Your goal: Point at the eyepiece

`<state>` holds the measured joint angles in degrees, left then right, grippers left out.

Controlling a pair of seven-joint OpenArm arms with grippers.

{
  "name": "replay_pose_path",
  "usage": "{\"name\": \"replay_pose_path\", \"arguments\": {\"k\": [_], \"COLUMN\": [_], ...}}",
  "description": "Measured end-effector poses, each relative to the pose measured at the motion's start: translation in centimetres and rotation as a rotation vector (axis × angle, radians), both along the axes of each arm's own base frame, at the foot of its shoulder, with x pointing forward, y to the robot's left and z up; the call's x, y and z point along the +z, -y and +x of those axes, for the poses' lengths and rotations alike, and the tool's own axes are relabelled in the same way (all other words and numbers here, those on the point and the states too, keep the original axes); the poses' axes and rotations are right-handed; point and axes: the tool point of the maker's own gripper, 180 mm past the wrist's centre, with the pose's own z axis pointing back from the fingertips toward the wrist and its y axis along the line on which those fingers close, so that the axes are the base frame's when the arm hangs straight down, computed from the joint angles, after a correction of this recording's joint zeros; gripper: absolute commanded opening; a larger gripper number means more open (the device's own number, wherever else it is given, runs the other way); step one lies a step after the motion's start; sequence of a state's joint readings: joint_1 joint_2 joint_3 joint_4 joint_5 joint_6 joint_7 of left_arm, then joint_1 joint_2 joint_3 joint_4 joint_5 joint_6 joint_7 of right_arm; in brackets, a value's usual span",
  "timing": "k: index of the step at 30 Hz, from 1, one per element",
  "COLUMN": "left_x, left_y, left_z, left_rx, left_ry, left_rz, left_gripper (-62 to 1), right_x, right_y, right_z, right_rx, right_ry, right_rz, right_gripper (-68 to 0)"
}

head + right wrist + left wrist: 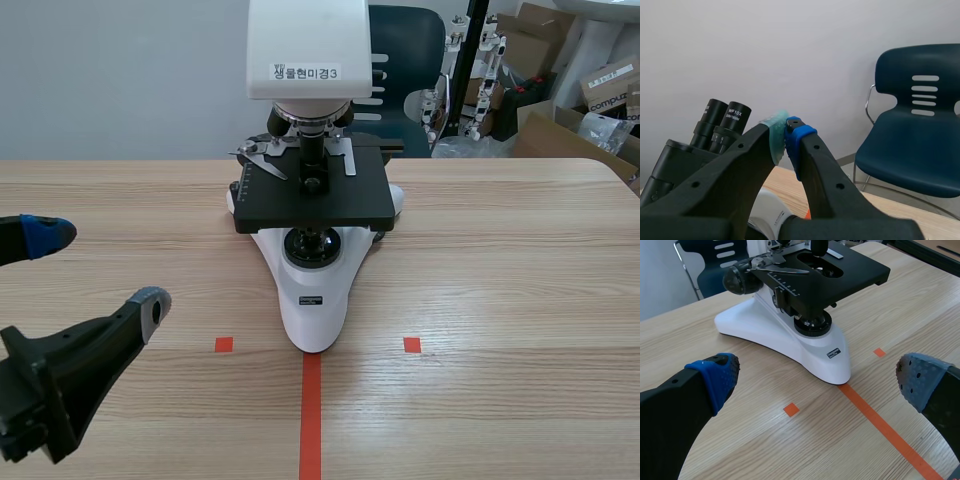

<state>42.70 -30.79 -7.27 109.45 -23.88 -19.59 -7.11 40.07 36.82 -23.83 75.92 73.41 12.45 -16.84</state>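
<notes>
A white and black microscope [310, 200] stands mid-table, its base [790, 335] ahead of my left gripper [820, 380]. That gripper [100, 270] is open, low at the front left, apart from the microscope, with nothing between its fingers. The scene view cuts off the microscope above its white head [308, 50]. In the right wrist view two black eyepieces [726, 120] rise from the black tube [675, 160]. My right gripper [785, 137] is shut on nothing, its tips close beside the nearer eyepiece; contact is unclear. The right arm is out of the scene view.
A dark blue chair [915, 140] stands behind the table [500, 250] by a plain wall. Cardboard boxes [570, 110] and other equipment are stacked at the back right.
</notes>
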Motion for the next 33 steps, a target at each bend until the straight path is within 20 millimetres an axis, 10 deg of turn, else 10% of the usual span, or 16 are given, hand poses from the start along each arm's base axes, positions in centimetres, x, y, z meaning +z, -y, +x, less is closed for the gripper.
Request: {"name": "replay_pose_path", "arguments": {"k": [8, 33], "left_x": [0.0, 0.0], "left_y": [0.0, 0.0], "left_z": [0.0, 0.0], "left_rx": [0.000, 0.000], "left_ry": [0.000, 0.000], "left_rz": [0.001, 0.000], "left_gripper": [1.4, 1.4], "right_x": [-2.5, -2.7], "right_y": [-4.5, -6.0], "right_z": [-0.2, -1.0], "right_rx": [0.086, 0.171], "right_ry": [-0.037, -0.061], "right_rz": [-0.063, -0.035], "right_gripper": [-66.7, -66.7]}}
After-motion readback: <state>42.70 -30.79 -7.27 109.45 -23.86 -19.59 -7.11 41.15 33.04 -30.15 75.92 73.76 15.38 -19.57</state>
